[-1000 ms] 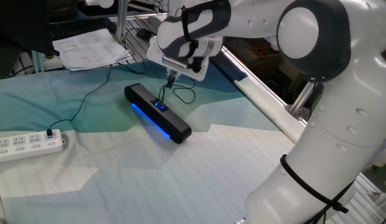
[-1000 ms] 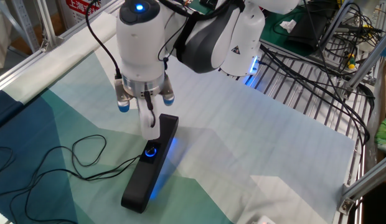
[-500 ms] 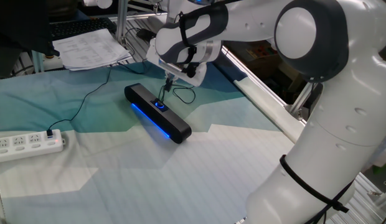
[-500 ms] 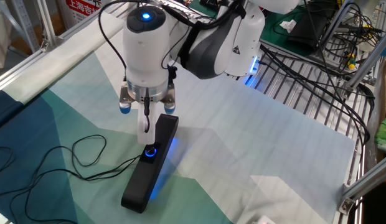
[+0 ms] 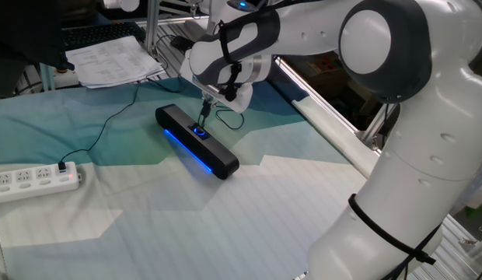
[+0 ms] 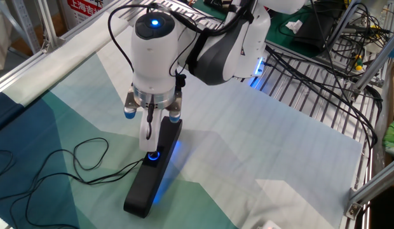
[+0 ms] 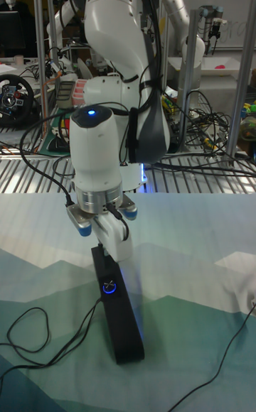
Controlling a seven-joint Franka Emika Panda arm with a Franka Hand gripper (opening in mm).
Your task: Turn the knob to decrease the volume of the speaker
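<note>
The speaker (image 5: pixel 196 141) lies on the table (image 5: pixel 186 225), on a cloth with blue-green mountain shapes (image 6: pixel 70 121). The knob (image 7: pixel 109 287) sits on its top face, about in the middle of its length, and its blue ring glows. The gripper (image 6: pixel 148 145) hangs directly above the knob with the fingers pointing down. In the tall fixed view the knob is visible just below the fingertips, so I judge that it is not gripped yet. The fingers look close together, but I cannot tell the exact opening.

The step in hand seems to be the approach to the knob. The next move calls for a short descent, closing on the small dial, then a turn of the wrist in the direction that lowers the volume.

A thin black cable (image 6: pixel 89 162) curls on the cloth beside the speaker. A white power strip (image 5: pixel 33 178) lies at the left edge. Behind the table there are metal racks (image 6: pixel 324 95) and many wires.
</note>
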